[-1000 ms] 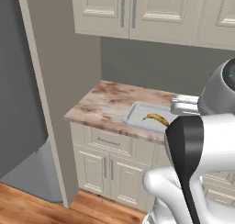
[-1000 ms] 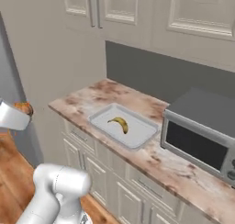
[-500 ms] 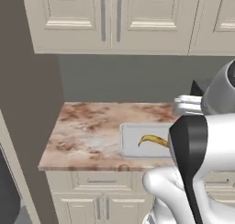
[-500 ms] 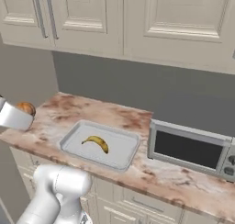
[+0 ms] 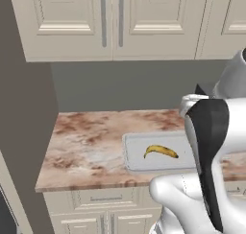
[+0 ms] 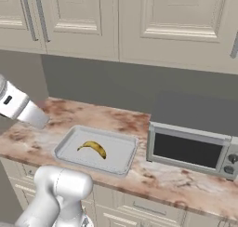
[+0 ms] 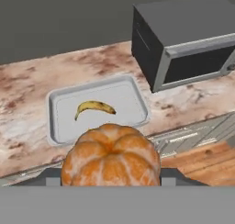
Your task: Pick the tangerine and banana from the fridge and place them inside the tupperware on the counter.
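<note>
In the hand view the tangerine [image 7: 111, 156], orange and ribbed, sits right in front of the camera with my gripper [image 7: 111, 173] shut on it; the fruit hides the fingertips. Beyond it the pale grey tupperware [image 7: 133, 99] lies on the pinkish marbled counter [image 7: 27, 90]. The yellow banana [image 7: 94, 107] rests inside it. Both base views show the banana [image 5: 161, 151] [image 6: 93, 148] in the tupperware [image 5: 132, 156] [image 6: 122, 151]. My hand hangs to the left of the tray, in front of the counter edge. A dark sliver of the fridge [image 5: 4, 214] shows at the lower left.
A grey microwave [image 6: 193, 144] stands on the counter right of the tray. Cream wall cabinets [image 5: 110, 22] hang above, cream drawers [image 5: 105, 199] sit below. A tall grey-brown panel [image 5: 24, 108] closes the counter's left end. Wooden floor [image 7: 206, 161] lies in front.
Both base views have swung round from the fridge side to face the counter squarely, so the camera moved. The banana stays in the tupperware and the tangerine stays in my gripper.
</note>
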You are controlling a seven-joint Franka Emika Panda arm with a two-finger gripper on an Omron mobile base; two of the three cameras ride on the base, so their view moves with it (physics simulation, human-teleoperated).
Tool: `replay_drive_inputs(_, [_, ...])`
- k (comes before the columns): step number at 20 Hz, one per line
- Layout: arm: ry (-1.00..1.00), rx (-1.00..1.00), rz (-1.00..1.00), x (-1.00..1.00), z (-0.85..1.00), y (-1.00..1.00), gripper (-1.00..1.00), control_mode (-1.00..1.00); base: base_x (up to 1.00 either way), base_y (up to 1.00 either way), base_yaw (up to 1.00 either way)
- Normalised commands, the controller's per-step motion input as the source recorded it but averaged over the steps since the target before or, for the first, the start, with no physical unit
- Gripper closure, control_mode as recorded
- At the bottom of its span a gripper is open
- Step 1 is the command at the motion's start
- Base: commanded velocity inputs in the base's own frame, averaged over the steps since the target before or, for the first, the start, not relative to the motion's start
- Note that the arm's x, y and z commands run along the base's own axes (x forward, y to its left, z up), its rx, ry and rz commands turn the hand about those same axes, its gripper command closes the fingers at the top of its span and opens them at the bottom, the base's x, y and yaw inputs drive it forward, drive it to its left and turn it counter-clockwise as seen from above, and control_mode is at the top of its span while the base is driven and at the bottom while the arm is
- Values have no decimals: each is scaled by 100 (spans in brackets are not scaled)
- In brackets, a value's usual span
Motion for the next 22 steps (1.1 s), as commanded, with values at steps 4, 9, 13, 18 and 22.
replay_drive_inputs(4, [39, 48, 28, 18, -68, -43, 100, -100, 0, 0, 0])
replay_drive_inputs(9, [4, 32, 13, 1, -68, -32, 100, -100, 0, 0, 0])
replay_drive_inputs(13, [0, 4, 1, 0, -49, -18, 100, -100, 0, 0, 0])
replay_drive_inputs(18, [0, -8, -11, 10, -27, 0, 100, -100, 0, 0, 0])
replay_drive_inputs(22, [1, -19, -24, 27, -19, 0, 100, -100, 0, 0, 0])
